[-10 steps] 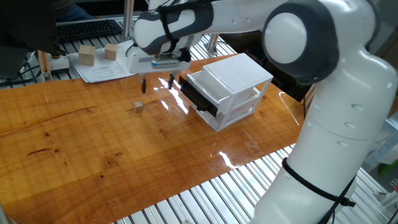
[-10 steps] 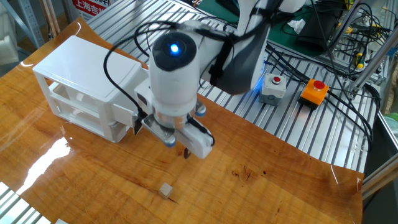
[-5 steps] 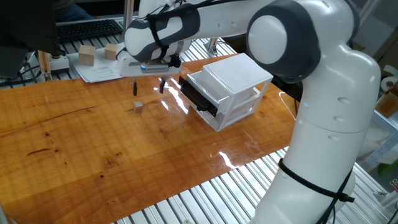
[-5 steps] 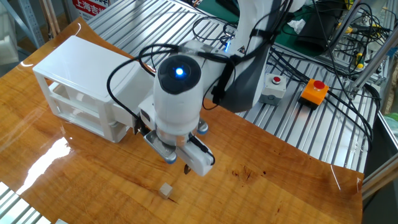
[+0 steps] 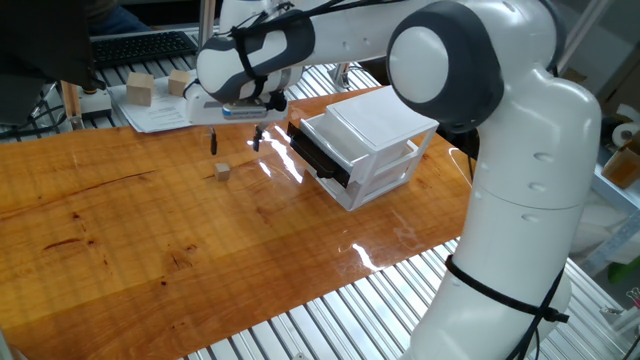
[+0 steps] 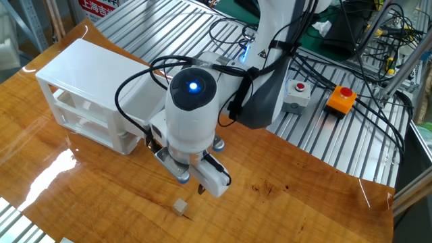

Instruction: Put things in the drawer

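Gripper [image 5: 234, 140] open above cube [image 5: 221, 172]; black drawer [image 5: 318, 156] ajar.

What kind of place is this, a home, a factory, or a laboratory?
Most likely a robotics laboratory. A wooden tabletop lies on a frame of aluminium profiles, a red emergency-stop button sits among loose cables, and a computer keyboard lies behind the table.

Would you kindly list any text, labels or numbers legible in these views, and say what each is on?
Red sign at the top edge of the other fixed view: white characters, cut off and too blurred to read.
Papers under the wooden blocks: no readable print.
Cabinet, robot arm, button boxes: no visible text.
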`<state>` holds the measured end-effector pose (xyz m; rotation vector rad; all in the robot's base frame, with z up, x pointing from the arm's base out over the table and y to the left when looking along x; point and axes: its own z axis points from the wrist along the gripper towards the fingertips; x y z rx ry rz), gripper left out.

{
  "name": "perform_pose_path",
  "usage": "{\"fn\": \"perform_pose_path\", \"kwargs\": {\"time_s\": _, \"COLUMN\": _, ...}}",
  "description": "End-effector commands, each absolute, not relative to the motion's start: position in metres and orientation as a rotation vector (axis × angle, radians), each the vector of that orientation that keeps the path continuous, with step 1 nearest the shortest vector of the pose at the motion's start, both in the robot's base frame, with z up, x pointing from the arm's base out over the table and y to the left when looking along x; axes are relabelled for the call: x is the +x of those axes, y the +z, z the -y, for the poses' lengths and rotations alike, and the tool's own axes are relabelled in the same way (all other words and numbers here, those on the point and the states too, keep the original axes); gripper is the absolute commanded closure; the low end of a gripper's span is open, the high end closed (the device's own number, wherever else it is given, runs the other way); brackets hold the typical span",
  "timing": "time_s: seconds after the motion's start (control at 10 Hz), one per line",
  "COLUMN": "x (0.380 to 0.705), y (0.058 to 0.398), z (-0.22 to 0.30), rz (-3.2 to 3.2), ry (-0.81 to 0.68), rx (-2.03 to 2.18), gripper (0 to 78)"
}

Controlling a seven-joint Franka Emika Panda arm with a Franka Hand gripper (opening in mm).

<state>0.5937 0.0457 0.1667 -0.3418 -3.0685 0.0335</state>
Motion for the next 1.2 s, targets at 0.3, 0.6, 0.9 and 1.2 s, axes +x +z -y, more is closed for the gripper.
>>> {"fn": "perform_pose_path", "kwargs": {"time_s": 0.3, "x": 0.610, "y": 0.149, "z": -0.051, "rz": 3.095, "ry": 0.007, "rx": -0.376, "gripper": 0.1}}
{"fn": "perform_pose_path", "kwargs": {"time_s": 0.6, "x": 0.615, "y": 0.146, "z": -0.054, "rz": 3.097, "ry": 0.002, "rx": -0.383, "gripper": 0.1}}
{"fn": "perform_pose_path", "kwargs": {"time_s": 0.9, "x": 0.619, "y": 0.134, "z": -0.057, "rz": 3.109, "ry": 0.000, "rx": -0.390, "gripper": 0.1}}
{"fn": "perform_pose_path", "kwargs": {"time_s": 1.2, "x": 0.623, "y": 0.125, "z": -0.058, "rz": 3.113, "ry": 0.009, "rx": -0.353, "gripper": 0.1}}
